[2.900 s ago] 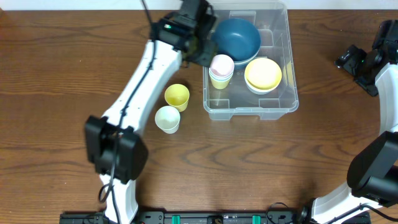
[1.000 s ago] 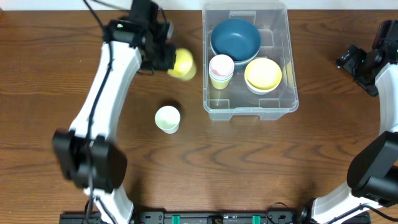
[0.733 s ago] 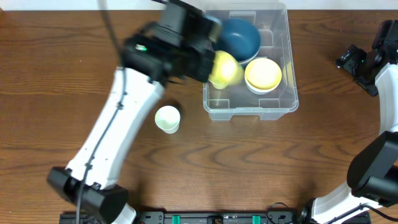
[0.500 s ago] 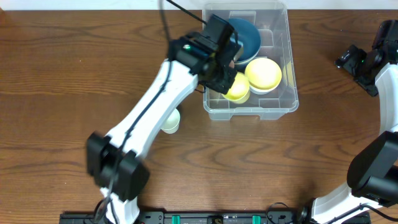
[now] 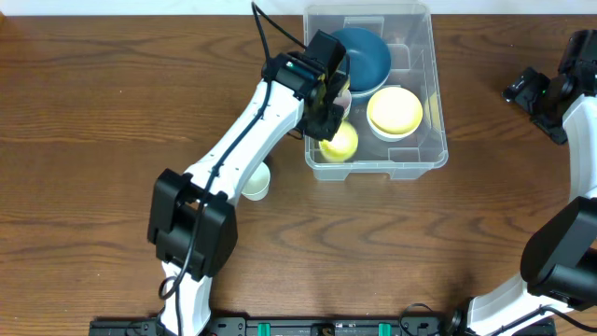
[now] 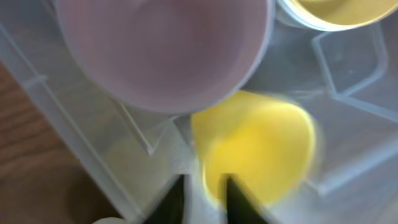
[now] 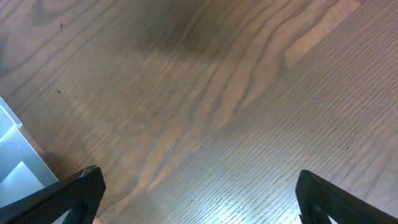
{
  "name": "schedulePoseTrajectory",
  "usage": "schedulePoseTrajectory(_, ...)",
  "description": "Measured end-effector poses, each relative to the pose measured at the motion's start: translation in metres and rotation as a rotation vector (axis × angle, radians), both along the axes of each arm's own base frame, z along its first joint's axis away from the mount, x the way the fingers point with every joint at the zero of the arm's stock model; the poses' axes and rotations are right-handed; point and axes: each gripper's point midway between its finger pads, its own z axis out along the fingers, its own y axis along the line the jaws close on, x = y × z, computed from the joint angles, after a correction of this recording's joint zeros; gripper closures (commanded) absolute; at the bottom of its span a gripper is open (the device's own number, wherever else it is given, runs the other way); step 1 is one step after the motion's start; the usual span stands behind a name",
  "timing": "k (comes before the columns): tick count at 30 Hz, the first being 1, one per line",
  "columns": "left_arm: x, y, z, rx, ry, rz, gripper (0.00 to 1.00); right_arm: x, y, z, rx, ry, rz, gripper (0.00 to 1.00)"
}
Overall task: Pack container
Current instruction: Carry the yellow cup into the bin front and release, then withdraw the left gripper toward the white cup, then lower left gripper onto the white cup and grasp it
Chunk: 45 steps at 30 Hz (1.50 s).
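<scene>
Letting go may be underway: left gripper fingers stand narrow w/ the yellow cup rim between them, can't tell if pinched or freed; right gripper is spread wide, holding nothing. Container sits top centre-right of the table, cup in its front-left corner by the pink cup. Risk: cup looks tilted, so it may tip or snag a finger on the way out. A sec ago the cup was outside, over the table
</scene>
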Motion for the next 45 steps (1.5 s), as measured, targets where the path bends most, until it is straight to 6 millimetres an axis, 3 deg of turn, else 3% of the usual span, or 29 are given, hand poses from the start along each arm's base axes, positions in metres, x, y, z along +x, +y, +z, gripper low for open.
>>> schedulePoseTrajectory(2, 0.0, -0.002, -0.003, -0.002, 0.006, 0.0, 0.51, 0.0, 0.0, 0.0, 0.0, 0.0, 0.0, 0.01)
schedulePoseTrajectory(8, 0.0, 0.002, -0.001, 0.008, 0.01, 0.009, 0.5, 0.0, 0.0, 0.0, 0.0, 0.0, 0.0, 0.01)
schedulePoseTrajectory(11, 0.004, 0.01, 0.011, 0.006, -0.001, 0.028, 0.49, 0.0, 0.0, 0.0, 0.0, 0.0, 0.0, 0.01)
schedulePoseTrajectory(15, 0.015, 0.042, 0.056, -0.018, -0.084, 0.1, 0.49, 0.0, 0.0, 0.0, 0.0, 0.0, 0.0, 0.01)
schedulePoseTrajectory(18, 0.017, 0.085, 0.115, -0.06, -0.202, 0.193, 0.49, 0.0, 0.0, 0.0, 0.0, 0.0, 0.0, 0.01)
schedulePoseTrajectory(20, 0.008, 0.114, 0.149, -0.073, -0.255, 0.251, 0.49, 0.0, 0.0, 0.0, 0.0, 0.0, 0.0, 0.01)
schedulePoseTrajectory(22, -0.013, 0.15, 0.177, -0.068, -0.273, 0.335, 0.49, 0.0, 0.0, 0.0, 0.0, 0.0, 0.0, 0.01)
schedulePoseTrajectory(24, -0.035, 0.174, 0.184, -0.045, -0.236, 0.395, 0.49, 0.0, 0.0, 0.0, 0.0, 0.0, 0.0, 0.01)
schedulePoseTrajectory(27, -0.053, 0.196, 0.174, -0.013, -0.161, 0.468, 0.49, 0.0, 0.0, 0.0, 0.0, 0.0, 0.0, 0.01)
schedulePoseTrajectory(29, -0.054, 0.202, 0.15, 0.006, -0.096, 0.506, 0.49, 0.0, 0.0, 0.0, 0.0, 0.0, 0.0, 0.01)
schedulePoseTrajectory(35, -0.053, 0.202, 0.045, 0.061, 0.093, 0.587, 0.49, 0.0, 0.0, 0.0, 0.0, 0.0, 0.0, 0.01)
schedulePoseTrajectory(38, -0.061, 0.202, 0.01, 0.07, 0.139, 0.608, 0.49, 0.0, 0.0, 0.0, 0.0, 0.0, 0.0, 0.01)
schedulePoseTrajectory(45, -0.06, 0.199, -0.02, 0.047, 0.137, 0.612, 0.5, 0.0, 0.0, 0.0, 0.0, 0.0, 0.0, 0.01)
